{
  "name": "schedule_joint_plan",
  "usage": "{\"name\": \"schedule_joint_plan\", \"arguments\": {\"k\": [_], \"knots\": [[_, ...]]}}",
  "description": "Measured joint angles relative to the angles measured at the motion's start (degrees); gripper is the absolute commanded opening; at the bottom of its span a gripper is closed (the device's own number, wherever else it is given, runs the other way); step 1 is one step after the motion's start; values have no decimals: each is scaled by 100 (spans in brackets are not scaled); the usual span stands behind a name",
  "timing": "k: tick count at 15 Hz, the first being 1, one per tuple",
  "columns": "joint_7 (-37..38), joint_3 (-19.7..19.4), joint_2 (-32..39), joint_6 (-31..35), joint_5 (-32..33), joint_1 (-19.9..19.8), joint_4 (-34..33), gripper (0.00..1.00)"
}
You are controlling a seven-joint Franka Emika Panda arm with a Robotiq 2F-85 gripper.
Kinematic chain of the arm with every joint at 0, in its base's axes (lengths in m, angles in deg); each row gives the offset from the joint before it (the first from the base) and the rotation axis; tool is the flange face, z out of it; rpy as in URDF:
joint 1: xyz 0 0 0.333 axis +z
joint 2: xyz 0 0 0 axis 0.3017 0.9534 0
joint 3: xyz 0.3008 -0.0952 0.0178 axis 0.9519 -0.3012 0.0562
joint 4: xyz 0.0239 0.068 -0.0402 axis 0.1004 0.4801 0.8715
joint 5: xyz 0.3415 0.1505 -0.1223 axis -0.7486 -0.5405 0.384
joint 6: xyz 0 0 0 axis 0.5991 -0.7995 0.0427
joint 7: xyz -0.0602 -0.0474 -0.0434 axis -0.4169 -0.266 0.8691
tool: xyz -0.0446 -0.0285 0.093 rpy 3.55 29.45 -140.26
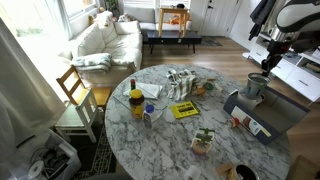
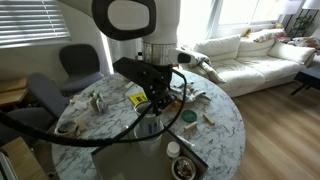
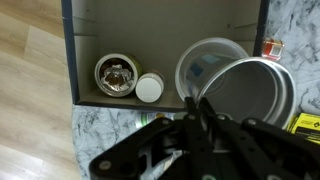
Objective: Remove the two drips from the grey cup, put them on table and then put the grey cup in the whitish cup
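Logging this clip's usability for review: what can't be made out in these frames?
Small cup in the box: wrist view, contents too small and glary to identify.
Table: exterior view, the arm hides its middle.

Exterior view high, wide, across table [image 1: 165,135] toward far sofa [image 1: 105,40]. Exterior view close behind arm [image 2: 130,15], sofa [image 2: 235,50] far right. Wrist view near, straight down on box [image 3: 72,60] at table edge. Exteriors share table, sofa.
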Motion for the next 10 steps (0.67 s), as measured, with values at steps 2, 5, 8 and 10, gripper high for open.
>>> {"name": "schedule_joint_plan", "arguments": {"k": [2,5,8,10], "knots": [[-48,16,74,0,-108,-28,-31,60],[-151,44,100,0,-335,-58,-65,82],[-206,55,79,-47,-525,-92,-202,100],[-201,55,33,-288,-637,-118,-368,100]]}}
